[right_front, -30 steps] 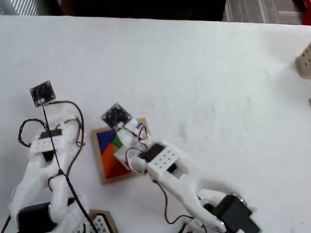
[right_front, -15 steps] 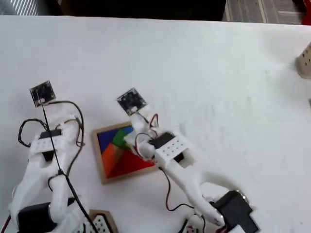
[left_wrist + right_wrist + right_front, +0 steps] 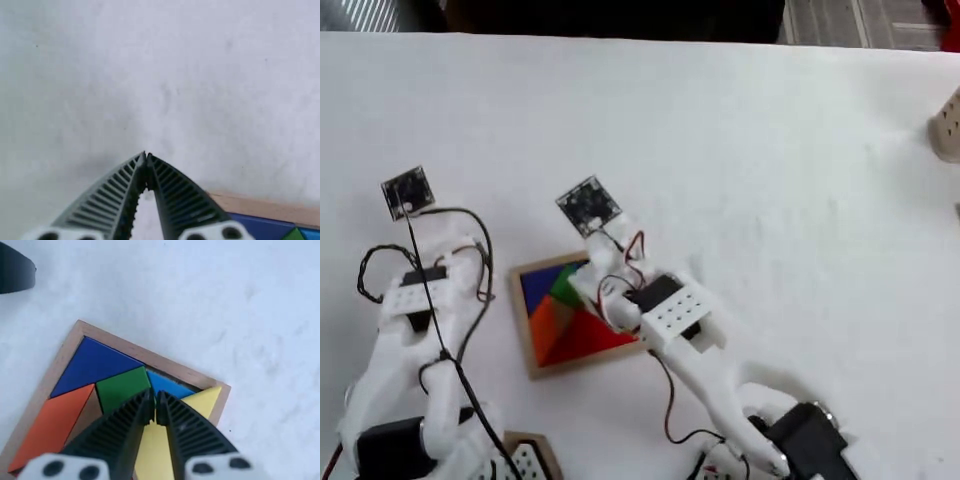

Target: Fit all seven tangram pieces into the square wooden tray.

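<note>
Tray (image 3: 64,351) looks nearly packed. Blue triangle (image 3: 92,365), green square (image 3: 121,386), orange parallelogram (image 3: 52,422), light-blue piece (image 3: 167,382) and red piece (image 3: 592,335) all lie inside its rim; yellow piece has a corner up on it. Can't count seven: right gripper (image 3: 154,402) hangs over tray's middle, jaws pressed together, empty, hiding part. Probably left: make everything sit flush. Left gripper (image 3: 145,159) is closed on nothing, over bare table (image 3: 770,150) just beside tray. Pegged block (image 3: 945,125) is well apart from tray, no obstacle.

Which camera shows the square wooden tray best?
Right wrist view: the square wooden tray lies under the right gripper, its coloured pieces plain. In the high view an arm covers one side; the left wrist view catches a strip of rim.
</note>
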Tool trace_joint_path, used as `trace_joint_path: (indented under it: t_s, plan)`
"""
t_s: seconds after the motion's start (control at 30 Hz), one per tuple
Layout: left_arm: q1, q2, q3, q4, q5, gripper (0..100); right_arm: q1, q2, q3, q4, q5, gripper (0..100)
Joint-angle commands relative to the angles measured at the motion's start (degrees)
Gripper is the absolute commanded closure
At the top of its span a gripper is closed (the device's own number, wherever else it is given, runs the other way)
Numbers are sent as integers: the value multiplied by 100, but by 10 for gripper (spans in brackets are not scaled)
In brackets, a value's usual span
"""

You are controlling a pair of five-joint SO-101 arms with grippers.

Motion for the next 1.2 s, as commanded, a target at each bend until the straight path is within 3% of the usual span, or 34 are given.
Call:
trace_joint_path:
  t_s: [0.0,0.37,0.7,0.77,1.0,1.17]
  plan:
    - [-31,-31,-211,-114,26,977,-4,268,-62,-374,-9,981]
    - [-48,-31,-202,-114,26,977,101,391,-53,875,-9,981]
    - [-48,-31,-202,-114,18,977,409,-1499,9,1780,-53,981]
    - [-48,-31,-202,-114,18,977,418,-1701,185,1516,-62,981]
    - [-40,-31,-202,-114,18,977,215,-796,686,-927,-9,981]
    - [-48,-31,-202,-114,18,977,251,303,167,-1059,0,981]
